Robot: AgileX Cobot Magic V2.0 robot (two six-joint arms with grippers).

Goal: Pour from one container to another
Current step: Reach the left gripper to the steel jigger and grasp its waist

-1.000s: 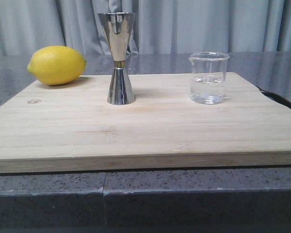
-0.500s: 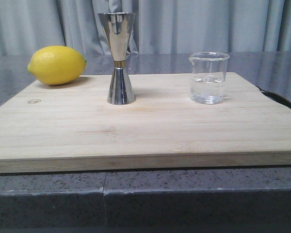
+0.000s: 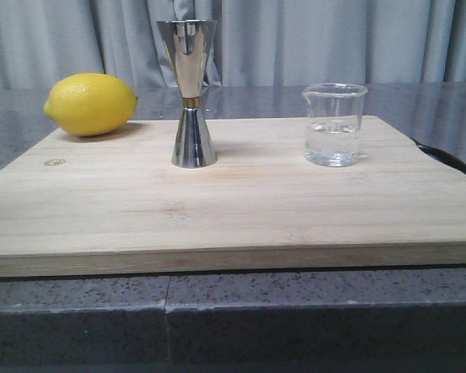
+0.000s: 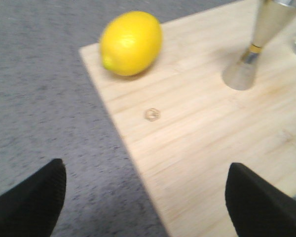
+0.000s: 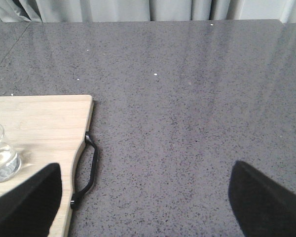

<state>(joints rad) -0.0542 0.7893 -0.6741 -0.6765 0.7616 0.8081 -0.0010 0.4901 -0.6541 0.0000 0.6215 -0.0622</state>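
The clear glass beaker [image 3: 335,124] stands on the right of the wooden board [image 3: 233,210], holding some clear liquid; part of it shows in the right wrist view [image 5: 1,154]. The steel hourglass jigger [image 3: 190,93] with a gold waist band stands upright left of centre, and appears in the left wrist view [image 4: 256,44]. My left gripper [image 4: 145,197] hangs open over the board's left edge, nothing between its fingers. My right gripper [image 5: 145,202] is open above the countertop, right of the board. Neither gripper shows in the front view.
A yellow lemon [image 3: 91,103] lies at the board's far left corner, and the left wrist view also shows this lemon [image 4: 130,43]. The board's black handle [image 5: 87,170] sticks out on its right side. Grey speckled countertop [image 5: 187,98] surrounds the board; curtains hang behind.
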